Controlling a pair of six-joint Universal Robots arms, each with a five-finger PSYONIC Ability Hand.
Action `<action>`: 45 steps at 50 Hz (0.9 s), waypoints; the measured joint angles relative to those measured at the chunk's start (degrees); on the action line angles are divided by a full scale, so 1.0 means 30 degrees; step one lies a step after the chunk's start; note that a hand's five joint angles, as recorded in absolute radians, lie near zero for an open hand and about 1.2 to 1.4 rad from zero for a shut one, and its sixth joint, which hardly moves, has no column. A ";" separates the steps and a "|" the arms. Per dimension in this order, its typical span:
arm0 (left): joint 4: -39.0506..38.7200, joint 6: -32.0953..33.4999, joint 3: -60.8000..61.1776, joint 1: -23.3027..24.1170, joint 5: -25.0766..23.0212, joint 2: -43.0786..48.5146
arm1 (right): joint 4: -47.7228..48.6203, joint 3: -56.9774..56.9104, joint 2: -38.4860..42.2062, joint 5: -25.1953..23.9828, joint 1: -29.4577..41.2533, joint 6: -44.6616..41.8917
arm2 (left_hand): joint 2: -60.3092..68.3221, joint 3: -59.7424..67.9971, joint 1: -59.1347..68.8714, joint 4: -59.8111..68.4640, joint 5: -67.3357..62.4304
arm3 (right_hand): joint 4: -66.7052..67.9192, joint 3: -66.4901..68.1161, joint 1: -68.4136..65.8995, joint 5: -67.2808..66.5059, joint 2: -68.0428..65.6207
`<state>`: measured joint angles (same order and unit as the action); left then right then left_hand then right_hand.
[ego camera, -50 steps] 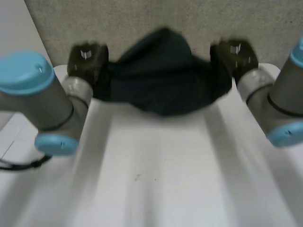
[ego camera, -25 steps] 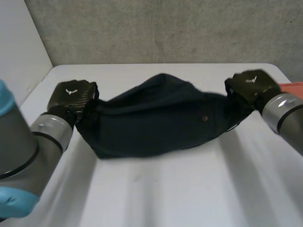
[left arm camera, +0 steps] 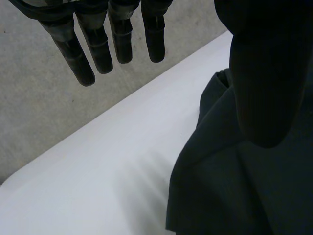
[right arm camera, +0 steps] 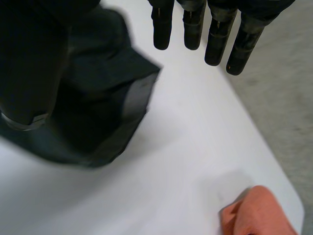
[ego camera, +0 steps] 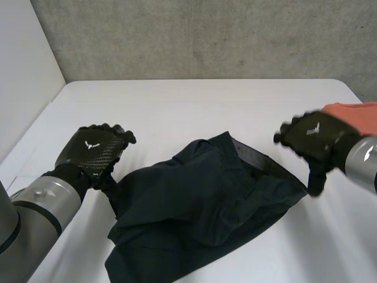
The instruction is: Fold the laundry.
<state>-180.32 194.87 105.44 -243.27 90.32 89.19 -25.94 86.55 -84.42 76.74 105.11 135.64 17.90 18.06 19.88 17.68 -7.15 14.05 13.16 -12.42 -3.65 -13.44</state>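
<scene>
Left hand (ego camera: 94,150) and right hand (ego camera: 312,138) are spreading open, releasing the garment (ego camera: 200,206) they were stretching. It's lying rumpled on the table (ego camera: 194,112) between them, likely needing flattening before any fold.

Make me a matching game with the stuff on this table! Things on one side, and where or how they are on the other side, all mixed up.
Things:
1 dark garment
2 orange cloth
3 left hand
4 table

Where or how:
A white
B open, fingers straight
C crumpled in the middle
D at the edge, near the right hand

Pairs: 1-C, 2-D, 3-B, 4-A.
</scene>
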 measured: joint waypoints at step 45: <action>-0.1573 -0.0436 -0.6551 -0.0405 0.0051 1.1345 | -0.1889 -1.8063 1.7425 -0.0863 0.4523 0.7221 | 0.5599 0.5377 0.5502 0.5545 -0.5640 | 0.0499 0.0768 -0.0377 -0.0813 -0.0742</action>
<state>-185.04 193.56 85.79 -244.48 90.47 123.22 -31.61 32.36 -32.14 74.15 118.68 157.31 34.70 34.19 36.39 34.32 -24.07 15.55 15.46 -13.55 -6.09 -15.67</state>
